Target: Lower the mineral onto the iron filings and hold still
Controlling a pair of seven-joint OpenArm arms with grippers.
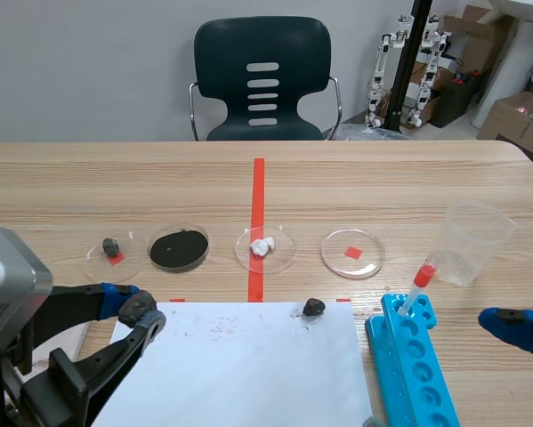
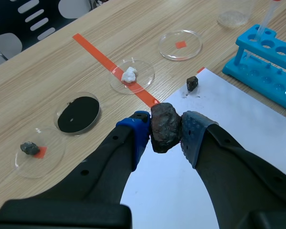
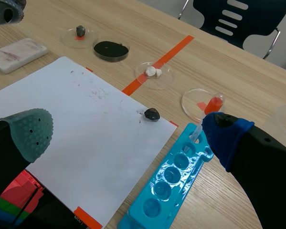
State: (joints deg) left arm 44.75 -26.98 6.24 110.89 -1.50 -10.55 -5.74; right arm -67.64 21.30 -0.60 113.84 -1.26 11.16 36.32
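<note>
One white paper sheet [image 1: 248, 374] is lying before the robot, a blue tube rack [image 1: 419, 369] just beside it. The right gripper [image 3: 128, 133] is hanging wide open near this rack. The left gripper [image 2: 165, 132] is clamping the dark mineral [image 2: 164, 125] above the sheet's corner, well apart from the dish of iron filings [image 2: 79, 114].

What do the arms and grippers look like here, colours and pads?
Both arms are matte black with thick, curved two-finger grippers. On the left gripper one pad is blue, the other grey-blue with dots. The right gripper matches: one grey-green dotted pad, one blue. A grey box sits on the left arm. No cables visible.
</note>
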